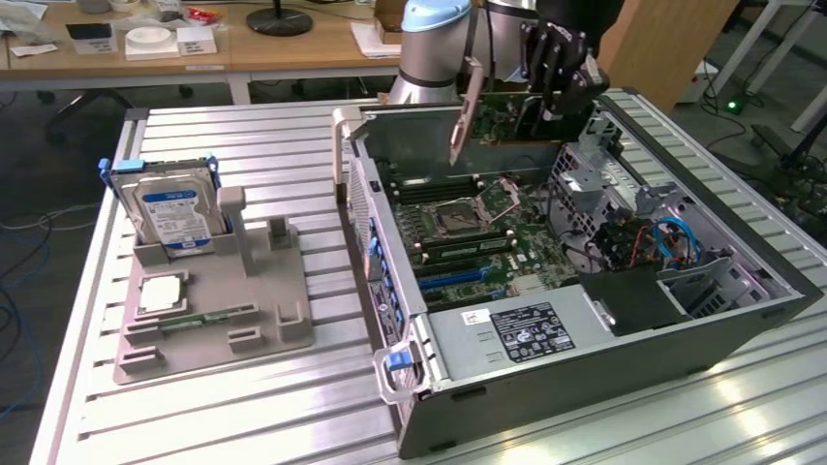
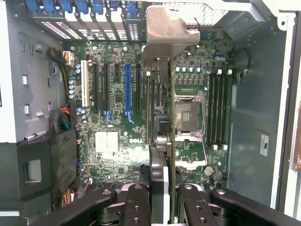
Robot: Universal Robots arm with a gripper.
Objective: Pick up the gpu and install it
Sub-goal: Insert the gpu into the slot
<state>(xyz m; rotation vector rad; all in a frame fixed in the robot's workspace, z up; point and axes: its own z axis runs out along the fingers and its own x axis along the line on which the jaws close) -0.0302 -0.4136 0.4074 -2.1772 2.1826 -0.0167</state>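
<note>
One tool (image 1: 559,97), on the arm over the end of the open computer case (image 1: 723,291) farther from the camera, closed narrow on the gpu (image 1: 498,121). Grip at the card's upper edge, fingers (image 2: 136,205) against both flat faces. Card held upright on its long edge, silver-grey bracket (image 1: 463,107) at the end towards the exterior view's left, reaching lower than the board itself. Suspended above the case interior, over the motherboard (image 2: 113,141). Apparently clear of every slot, gap hard to judge from either view.

Wrist view: card seen edge-on, lined up between the CPU socket (image 2: 190,110) and the row of expansion slots, near but not over the long blue slot (image 2: 127,94). Bracket end towards the vented rear wall with the blue clips (image 2: 80,5). Memory slots (image 2: 218,108) on the far side of the socket from the card.

Case lying on its side on the ribbed metal bench (image 1: 232,145), side panel off, power supply (image 1: 517,334) at the near end.

To the exterior view's left, well apart from the case: grey fixture tray (image 1: 259,281) carrying a hard drive (image 1: 174,208) with blue label, upright, a processor chip (image 1: 162,293) lying flat, and a narrow green memory stick (image 1: 207,318).
</note>
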